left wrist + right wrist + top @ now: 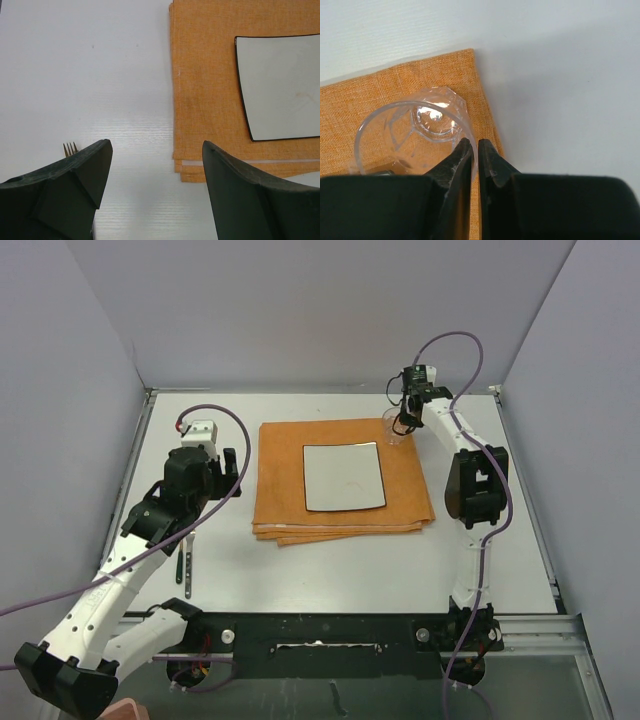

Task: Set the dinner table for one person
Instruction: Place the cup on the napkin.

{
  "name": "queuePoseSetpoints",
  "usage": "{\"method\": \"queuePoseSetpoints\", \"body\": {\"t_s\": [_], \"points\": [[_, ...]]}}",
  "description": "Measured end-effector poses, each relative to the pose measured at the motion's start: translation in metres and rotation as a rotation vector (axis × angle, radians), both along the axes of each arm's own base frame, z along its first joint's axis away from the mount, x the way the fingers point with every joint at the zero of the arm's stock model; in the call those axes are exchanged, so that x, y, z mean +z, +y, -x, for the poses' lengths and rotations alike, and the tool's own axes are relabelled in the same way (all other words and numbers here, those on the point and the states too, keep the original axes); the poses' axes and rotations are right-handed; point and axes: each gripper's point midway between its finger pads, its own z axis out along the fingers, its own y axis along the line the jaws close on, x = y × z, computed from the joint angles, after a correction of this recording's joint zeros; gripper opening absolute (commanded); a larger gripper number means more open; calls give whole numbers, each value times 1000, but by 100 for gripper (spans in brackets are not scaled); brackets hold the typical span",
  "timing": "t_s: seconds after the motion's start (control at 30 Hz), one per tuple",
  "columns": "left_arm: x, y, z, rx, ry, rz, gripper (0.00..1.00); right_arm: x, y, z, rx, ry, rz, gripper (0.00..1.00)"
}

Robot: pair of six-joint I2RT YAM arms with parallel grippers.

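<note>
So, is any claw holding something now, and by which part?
The right claw pinches the clear glass by its rim, one finger inside, one outside. The left claw is open and holds nothing.

Free dinner table (90, 75) strip between fork (70, 147) and mat (205, 100), under left hand (155, 150).

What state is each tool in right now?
Left tool: open, holding nothing.
Right tool: closed on the rim of the clear glass.

Off-white dinner table (330, 575), folded orange mat (280, 490) centred, fork (187, 565) left
</note>
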Motion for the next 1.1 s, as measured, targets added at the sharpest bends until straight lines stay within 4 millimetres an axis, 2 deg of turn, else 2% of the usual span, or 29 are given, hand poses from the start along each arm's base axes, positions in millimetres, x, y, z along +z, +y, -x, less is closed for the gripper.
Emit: {"method": "queuePoseSetpoints", "body": {"t_s": [0.93,1.1], "points": [[0,0,1,0,-1,5,71,9,5,-11,6,-39,-25,0],[0,0,1,-1,0,4,71,18,8,-15,9,-63,-36,0]]}}
